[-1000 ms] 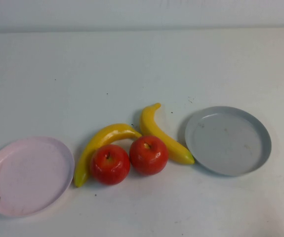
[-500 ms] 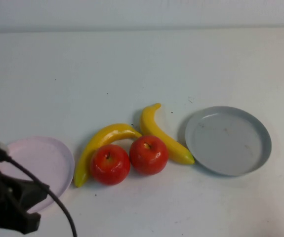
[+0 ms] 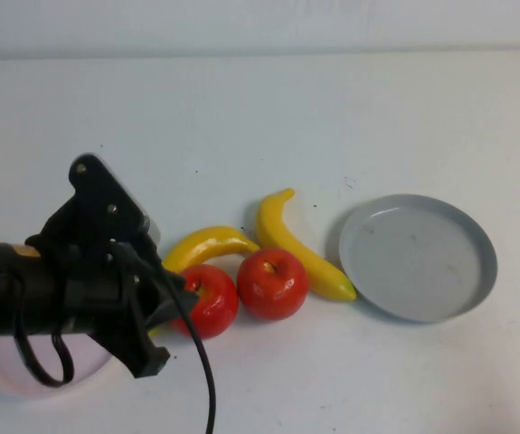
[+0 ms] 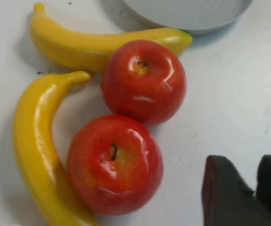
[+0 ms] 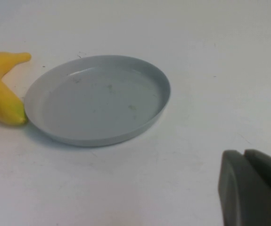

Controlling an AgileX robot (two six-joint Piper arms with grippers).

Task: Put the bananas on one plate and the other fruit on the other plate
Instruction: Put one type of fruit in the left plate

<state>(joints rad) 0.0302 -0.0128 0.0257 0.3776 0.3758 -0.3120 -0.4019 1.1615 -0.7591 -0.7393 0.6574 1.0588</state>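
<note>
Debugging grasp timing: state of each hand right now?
Left hand: beside the apples, holding nothing; slightly open; opening or closing cannot be told.
Right hand: shut, empty, near grey plate.

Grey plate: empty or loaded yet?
Empty. The grey plate shows only bare surface in the high and right wrist views; the nearest banana lies on the table beside its rim.

apples (image 3: 241, 291): side by side, touching, table middle | bananas (image 3: 269, 244): just behind them | plate (image 3: 418, 258): right of bananas | left gripper (image 3: 165, 303): above left apple

Bananas (image 3: 297, 246) and apples (image 3: 272, 284) (touching) lie beside grey plate (image 3: 418, 258).
</note>
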